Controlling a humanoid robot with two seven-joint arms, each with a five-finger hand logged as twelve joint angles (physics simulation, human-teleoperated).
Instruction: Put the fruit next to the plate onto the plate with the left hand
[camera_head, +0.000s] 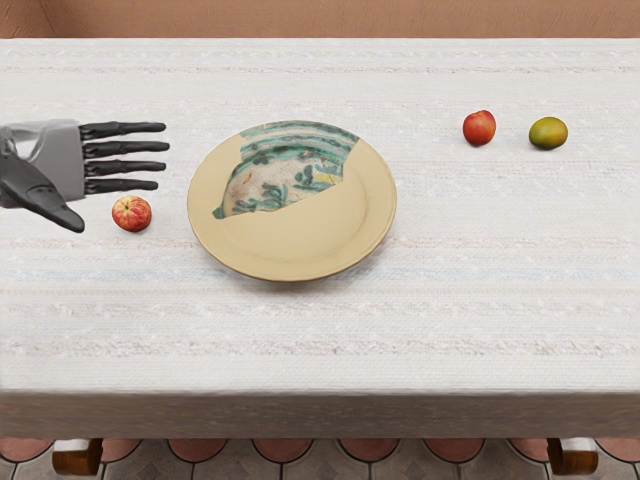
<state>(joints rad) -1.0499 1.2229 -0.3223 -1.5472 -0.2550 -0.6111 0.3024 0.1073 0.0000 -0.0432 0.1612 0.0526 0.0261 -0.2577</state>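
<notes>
Hovering left hand (85, 165), fingers (125, 148) straight, above apple (131, 213)

The left hand (80, 165) is extending in from the left edge, its fingers stretched out flat and holding nothing. A small red apple (131, 213) is lying just below those fingers, near the tan plate (300, 250). A second red apple (479, 127) and a greenish mango (548, 132) are sitting well off to the right on the white-clothed table (450, 320).

The left hand (80, 165) has a light grey boxy palm, four slim black segmented fingers (125, 148) and a dark grey thumb (45, 195).
</notes>
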